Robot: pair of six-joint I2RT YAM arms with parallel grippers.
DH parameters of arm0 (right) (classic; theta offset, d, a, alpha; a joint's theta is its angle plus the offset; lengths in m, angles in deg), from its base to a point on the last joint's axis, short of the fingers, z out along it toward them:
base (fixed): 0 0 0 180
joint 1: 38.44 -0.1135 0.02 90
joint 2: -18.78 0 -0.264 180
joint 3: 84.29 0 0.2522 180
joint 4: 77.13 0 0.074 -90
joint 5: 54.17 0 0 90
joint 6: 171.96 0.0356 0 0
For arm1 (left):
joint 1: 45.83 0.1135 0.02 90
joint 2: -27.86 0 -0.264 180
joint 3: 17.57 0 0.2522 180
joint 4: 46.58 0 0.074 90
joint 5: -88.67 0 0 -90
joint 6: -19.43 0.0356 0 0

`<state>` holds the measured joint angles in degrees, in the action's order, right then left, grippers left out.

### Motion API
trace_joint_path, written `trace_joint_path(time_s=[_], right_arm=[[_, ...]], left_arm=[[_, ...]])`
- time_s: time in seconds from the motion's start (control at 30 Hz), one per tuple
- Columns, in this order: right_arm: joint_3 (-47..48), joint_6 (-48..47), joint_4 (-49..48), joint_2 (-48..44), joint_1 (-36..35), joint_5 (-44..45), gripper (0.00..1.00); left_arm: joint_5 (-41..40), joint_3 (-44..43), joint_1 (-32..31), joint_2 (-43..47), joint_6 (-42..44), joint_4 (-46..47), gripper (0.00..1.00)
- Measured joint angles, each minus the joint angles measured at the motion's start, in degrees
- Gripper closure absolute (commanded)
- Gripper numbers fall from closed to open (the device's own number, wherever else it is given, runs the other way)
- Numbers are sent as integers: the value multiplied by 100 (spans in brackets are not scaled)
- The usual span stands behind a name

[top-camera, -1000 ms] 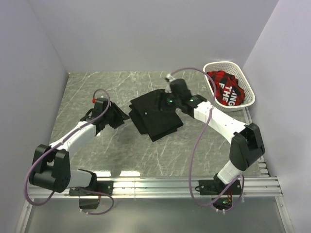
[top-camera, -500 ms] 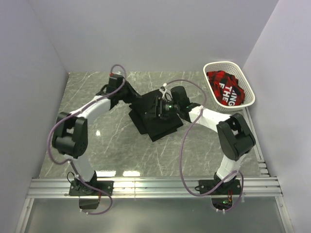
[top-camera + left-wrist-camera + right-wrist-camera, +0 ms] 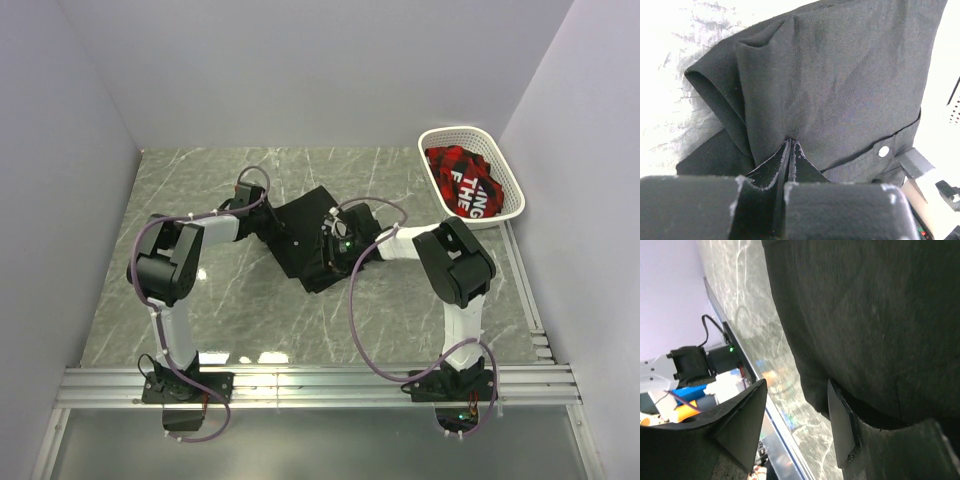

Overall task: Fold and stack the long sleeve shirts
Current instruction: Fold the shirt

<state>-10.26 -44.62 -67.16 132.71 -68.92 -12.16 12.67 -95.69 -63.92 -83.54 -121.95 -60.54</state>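
Note:
A black long sleeve shirt [image 3: 300,248] lies folded in the middle of the marble table. My left gripper [image 3: 267,221] is at its left edge. In the left wrist view the left gripper [image 3: 790,143] is shut, its tips pinching a ridge of the black shirt [image 3: 840,75]; a white button [image 3: 884,151] shows on the placket. My right gripper [image 3: 328,243] is low over the shirt's right part. In the right wrist view the right gripper [image 3: 795,410] is open, with the shirt's edge [image 3: 865,300] behind its right finger [image 3: 842,430] and bare table between the fingers.
A white basket [image 3: 512,182] stands at the back right with a red plaid garment [image 3: 465,180] in it. An aluminium rail [image 3: 320,385] runs along the near edge. Walls close in the left, back and right sides.
My left arm has come down at the shirt's left edge and shut on it. My right gripper has shifted down over the shirt.

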Motion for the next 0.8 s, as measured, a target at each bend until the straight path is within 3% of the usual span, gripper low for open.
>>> trace_joint_path(time_s=[0.27, 0.43, 0.6, 0.8], right_arm=[[-149, -195, 157, -175, 81, -50, 41], [-289, -415, 667, -721, 345, 127, 41], [-264, -573, 811, -1467, 1010, 144, 41], [-35, -520, 684, -1478, 1670, 120, 42]], left_arm=[[2, 15, 17, -20, -35, 87, 89], [-238, 42, 28, 234, 31, -138, 73], [-566, 175, -90, 1139, 186, -535, 61], [-588, 326, -811, 1805, 267, -654, 63]])
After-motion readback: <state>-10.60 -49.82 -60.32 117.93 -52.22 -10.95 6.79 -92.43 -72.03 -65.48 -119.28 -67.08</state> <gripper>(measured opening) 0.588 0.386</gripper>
